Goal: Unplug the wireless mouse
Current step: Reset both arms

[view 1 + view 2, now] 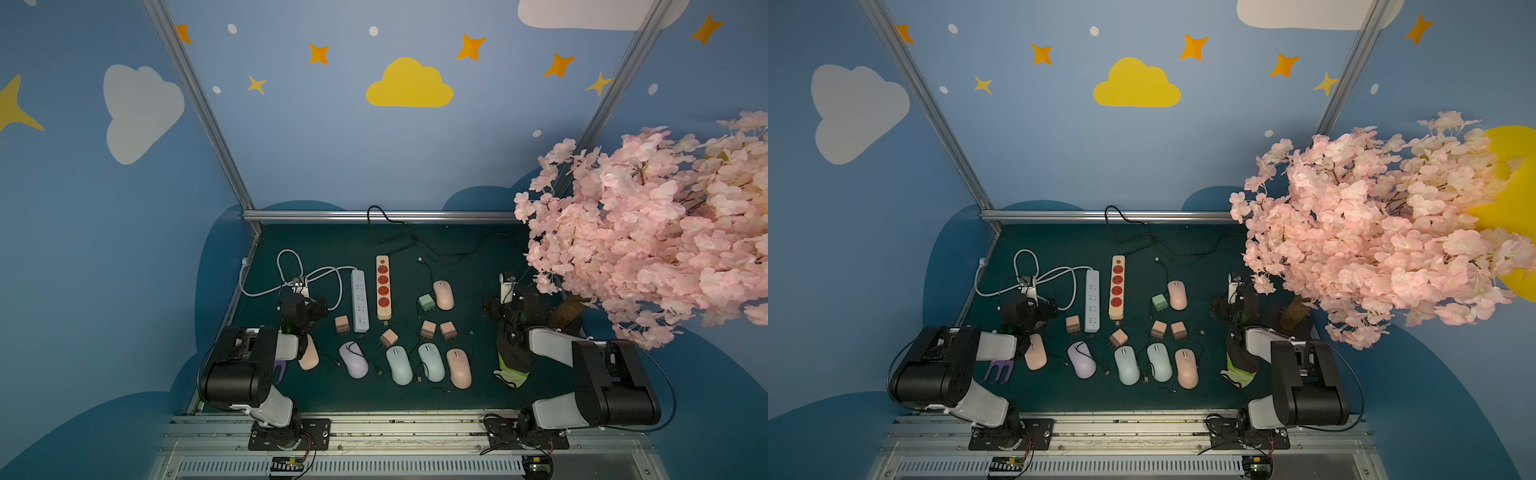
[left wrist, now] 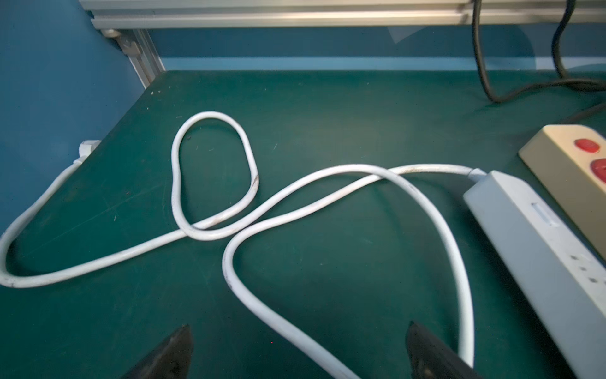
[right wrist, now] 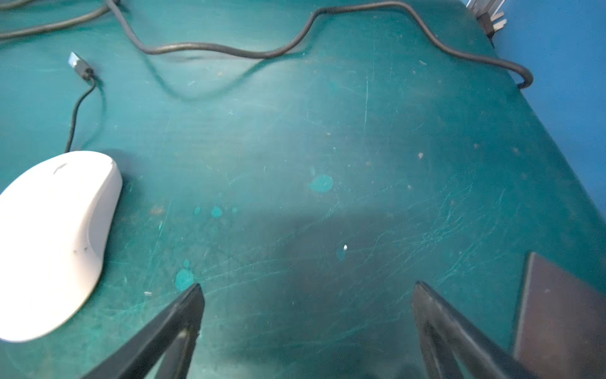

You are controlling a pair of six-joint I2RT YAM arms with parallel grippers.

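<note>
A dark green mat [image 1: 465,399] is seen inside a booth of blue walls painted with clouds and stars, with a pink blossom tree [image 1: 648,232] standing on the right gripper's right. The right gripper [image 3: 308,288] is held low over bare mat with its jaws spread wide and nothing between them. A pale pink mouse [image 1: 443,295], washed out to near white in the right wrist view [image 3: 55,242], is found near this gripper on its left, apart from it. A thin black cable [image 3: 77,111] is seen reaching the mouse's front end, and its USB plug [image 3: 77,62] lies loose on the mat, ahead of the gripper and to its left. Behind the gripper and to its left, a row of five more mice [image 1: 399,365] is laid out, with small chargers [image 1: 428,329] between that row and the pale pink mouse. The left gripper [image 2: 300,331] is likewise spread wide and empty, poised over a looped white cable [image 2: 328,174]. A white power strip [image 2: 541,249] lies just to its right, and a cream strip with red sockets [image 2: 570,154] beyond that.
</note>
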